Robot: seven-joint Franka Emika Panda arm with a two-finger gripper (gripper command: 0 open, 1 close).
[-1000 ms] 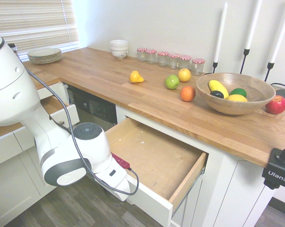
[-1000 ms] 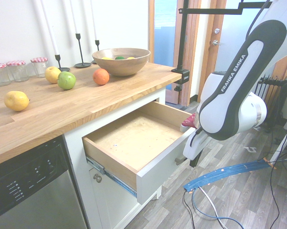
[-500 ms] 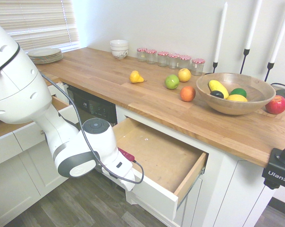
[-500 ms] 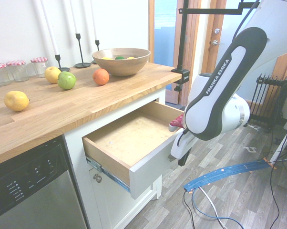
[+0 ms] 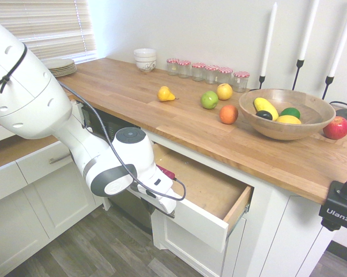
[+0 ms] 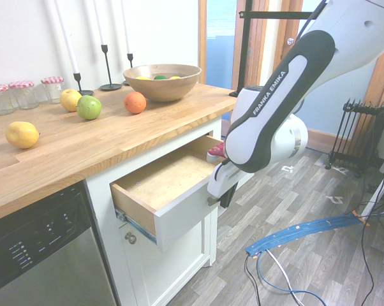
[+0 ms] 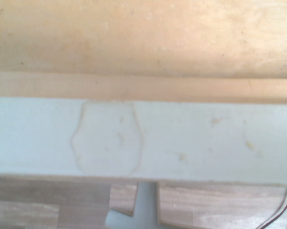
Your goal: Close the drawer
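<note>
Further in than a moment ago, the drawer (image 5: 211, 222) now stands only partly out from beneath the counter (image 5: 179, 127), and the arm has come along with it toward the cabinet. In the first exterior view we see the claw (image 5: 170, 212) at the drawer's white front panel, its tips pressed together. The open box lies under the counter's front edge. Up on the counter, we find the wooden bowl (image 5: 286, 130) of fruit near the right end, the red apple (image 5: 336, 128) beside it, and the orange (image 5: 228, 114) just left of the bowl. The green apple (image 5: 209, 100) and the yellow pear (image 5: 165, 94) sit farther left, and the lidded jars (image 5: 208, 73) line up near the back edge.

From the second exterior view we look along the drawer's side, where a metal runner shows, and we see less of the box out than before. The hand is at the outer side of the front panel, by the handle (image 6: 212, 200).

In the wrist view we get the panel's white top edge, blurred, with the wooden interior on one side and the floor (image 7: 191, 205) on the other.
</note>
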